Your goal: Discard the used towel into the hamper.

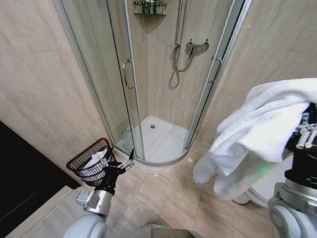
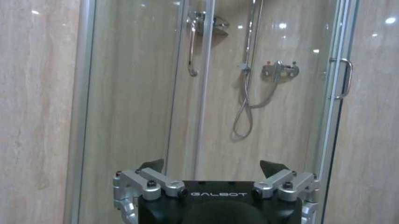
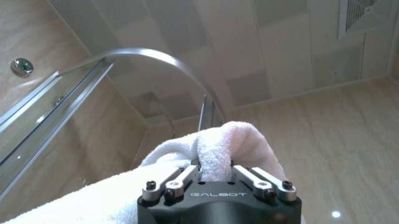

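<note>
**Right gripper holds towel high, hamper on floor at left**

Head view: the right gripper (image 1: 303, 133) is raised at the right edge, with a white towel (image 1: 257, 134) draped over it and hanging down toward the tiled floor (image 1: 163, 198). The towel is bunched, one end drooping lower left. In the right wrist view the right gripper (image 3: 212, 168) has its jaws clamped on a fold of the towel (image 3: 227, 142), which pokes up between the fingers, pointing up toward the ceiling and the curved shower rail (image 3: 162, 58).

The hamper (image 1: 84, 161) sits on the floor at lower left, against the beige wall, just beside the glass shower door (image 1: 106, 74). Something white lies inside it. The towel is well apart from the hamper, across the floor to the right and much higher.

The left gripper (image 1: 119, 166) is low, just beside the hamper's right rim, holding nothing. In the left wrist view the left gripper (image 2: 215, 168) has its jaws apart, facing the shower glass and the hose (image 2: 246, 102).
</note>
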